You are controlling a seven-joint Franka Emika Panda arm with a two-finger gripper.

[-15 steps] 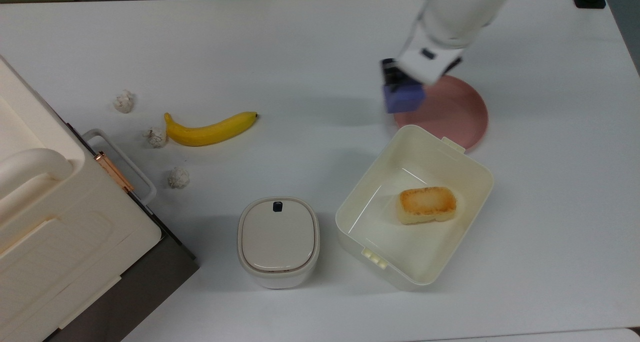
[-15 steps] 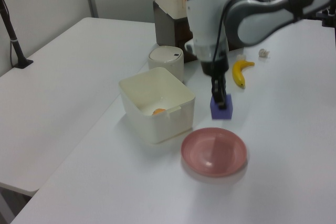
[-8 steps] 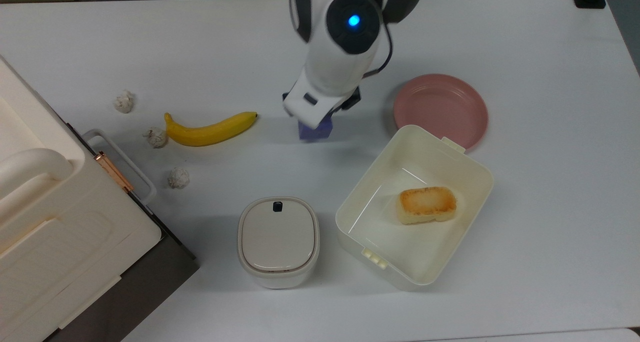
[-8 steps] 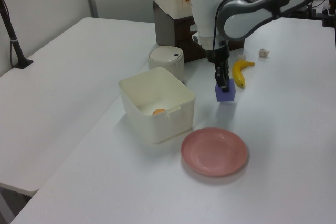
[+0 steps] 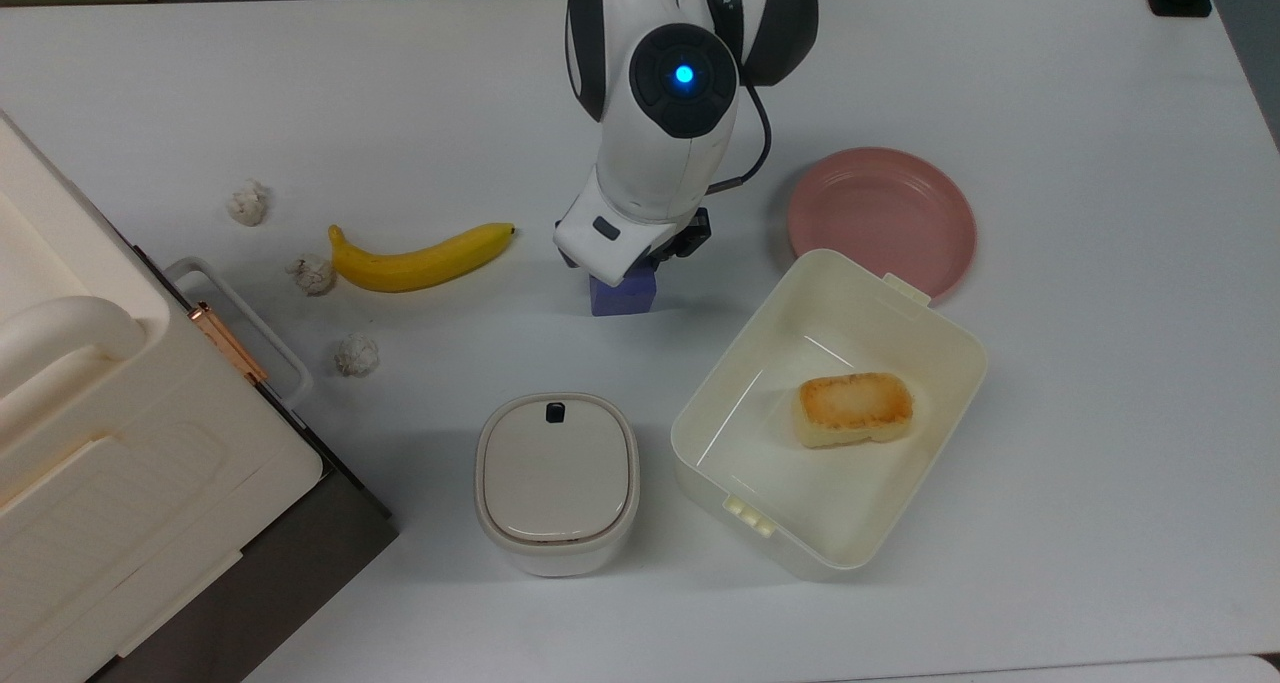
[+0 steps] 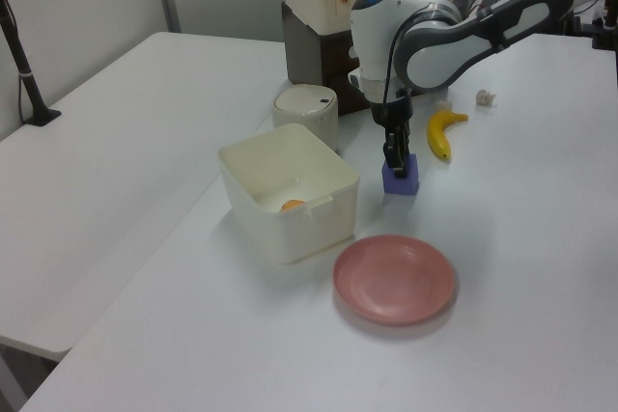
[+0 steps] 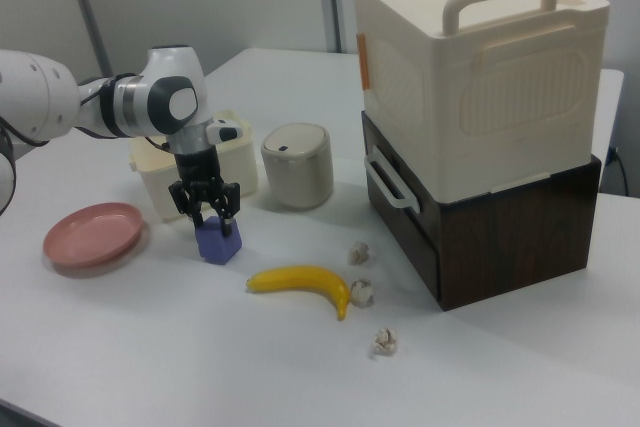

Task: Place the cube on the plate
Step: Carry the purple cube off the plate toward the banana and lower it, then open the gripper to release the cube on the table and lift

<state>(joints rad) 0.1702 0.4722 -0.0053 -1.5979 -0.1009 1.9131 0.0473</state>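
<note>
A white table (image 5: pixel 1100 523) carries everything. The cream box (image 5: pixel 830 413) sits mid-table, with the pink plate (image 5: pixel 882 218) touching its far edge and the lidded canister (image 5: pixel 556 481) just beside it. Beyond the canister lie the cube (image 5: pixel 622 293), a banana (image 5: pixel 420 258) and three crumpled paper balls (image 5: pixel 357 354).

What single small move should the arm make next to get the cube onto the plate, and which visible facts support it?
Probably close on the blue-purple cube. The cube sits on the white table, well apart from the pink plate, and in the right view the gripper hangs open around the cube, so it looks lined up but has no hold.
</note>
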